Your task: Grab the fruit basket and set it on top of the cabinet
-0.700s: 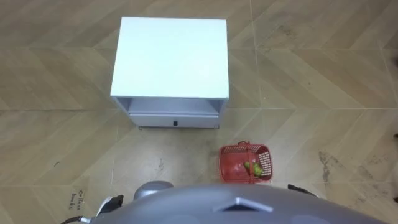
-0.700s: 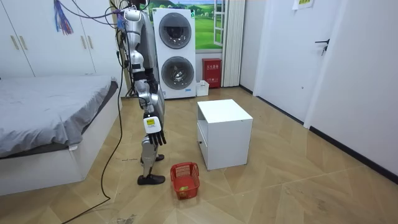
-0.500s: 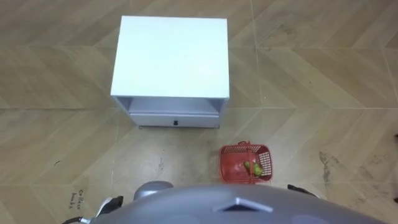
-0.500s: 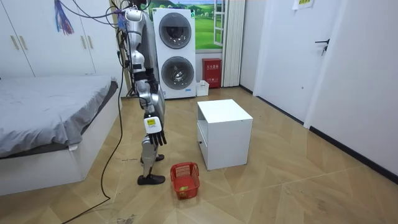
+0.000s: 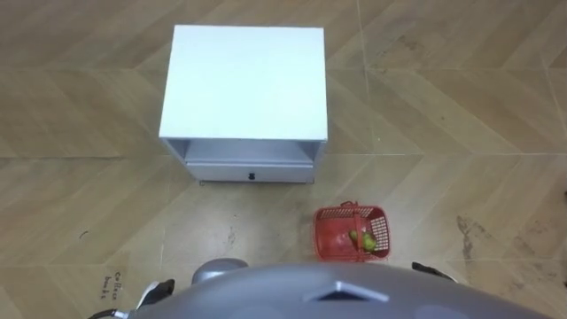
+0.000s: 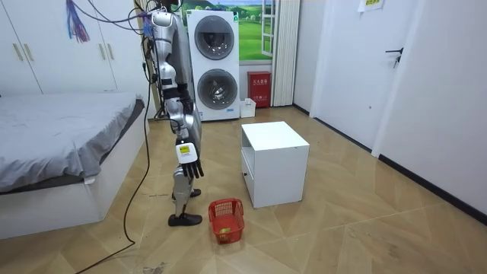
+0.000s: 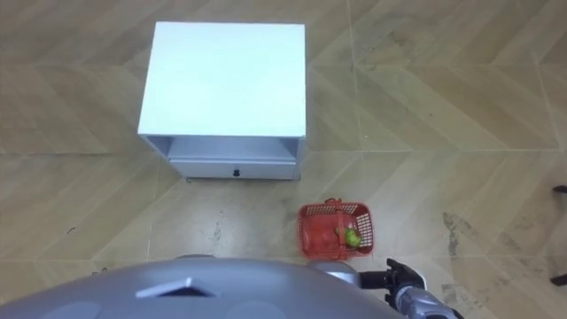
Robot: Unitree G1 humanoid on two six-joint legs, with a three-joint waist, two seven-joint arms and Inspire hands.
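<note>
The wood floor (image 6: 342, 228) runs between a bed (image 6: 61, 129) and a white cabinet (image 6: 275, 138). The basket (image 6: 227, 219) sits on the floor before the upright robot, to its right, likely left there for a reach from above. The right hand (image 6: 190, 163) hangs at hip height with its fingers loose and empty, well above the basket. The left hand (image 5: 158, 288) hangs idle.

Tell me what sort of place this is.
Probably a home bedroom with a laundry corner: a bed, stacked front-loading machines, and a white bedside cabinet on the wood floor.
</note>
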